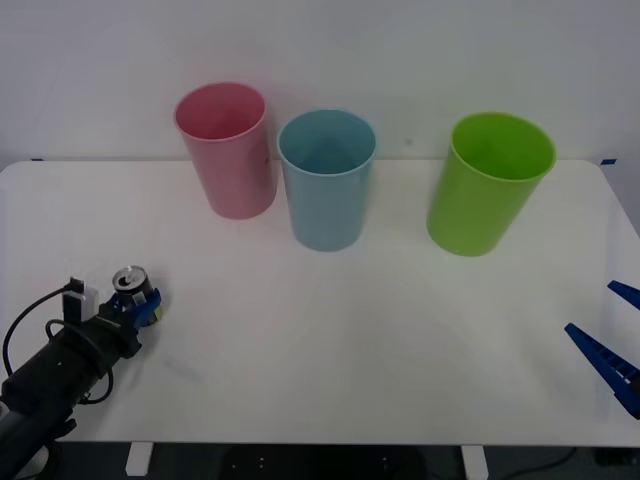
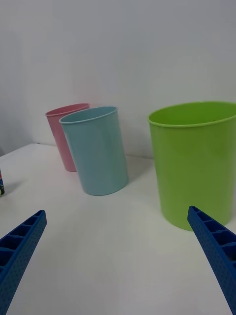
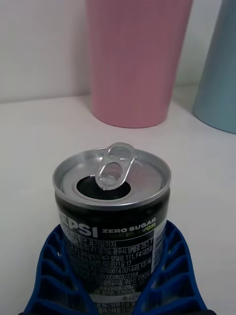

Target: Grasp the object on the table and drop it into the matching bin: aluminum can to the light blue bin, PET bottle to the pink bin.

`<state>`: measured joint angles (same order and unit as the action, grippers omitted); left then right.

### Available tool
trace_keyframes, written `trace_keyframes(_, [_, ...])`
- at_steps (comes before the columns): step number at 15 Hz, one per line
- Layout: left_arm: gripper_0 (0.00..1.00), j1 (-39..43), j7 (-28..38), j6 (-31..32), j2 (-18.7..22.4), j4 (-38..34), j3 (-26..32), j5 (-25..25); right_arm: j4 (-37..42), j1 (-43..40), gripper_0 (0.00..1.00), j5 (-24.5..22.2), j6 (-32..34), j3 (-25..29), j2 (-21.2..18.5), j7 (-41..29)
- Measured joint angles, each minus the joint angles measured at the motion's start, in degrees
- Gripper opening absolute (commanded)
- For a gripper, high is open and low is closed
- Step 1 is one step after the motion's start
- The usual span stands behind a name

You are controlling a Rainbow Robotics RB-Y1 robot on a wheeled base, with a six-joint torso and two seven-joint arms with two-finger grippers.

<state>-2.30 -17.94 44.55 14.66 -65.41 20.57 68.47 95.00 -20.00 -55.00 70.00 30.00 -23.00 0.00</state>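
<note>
Aluminum can (image 3: 112,216) upright btwn the left hand (image 1: 138,305) fingers, gripped; right hand (image 2: 118,256) wide apart, idle at table (image 1: 330,340) edge.

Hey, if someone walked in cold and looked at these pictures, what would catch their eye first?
Three tall bins stand in a row at the table's far side: the pink bin, the light blue bin and a lime green bin. Near the left front corner, the left pincer is closed around the upright, opened aluminum can. The right pincer waits open at the right edge.
</note>
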Motion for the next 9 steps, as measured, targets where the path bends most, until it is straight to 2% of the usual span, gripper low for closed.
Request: trace_keyframes(9, [0.0,2.91,2.93,0.04,-0.01,-9.5,-1.78,-3.12,0.0,0.0,1.0,0.0,0.0,0.0,0.0,0.0])
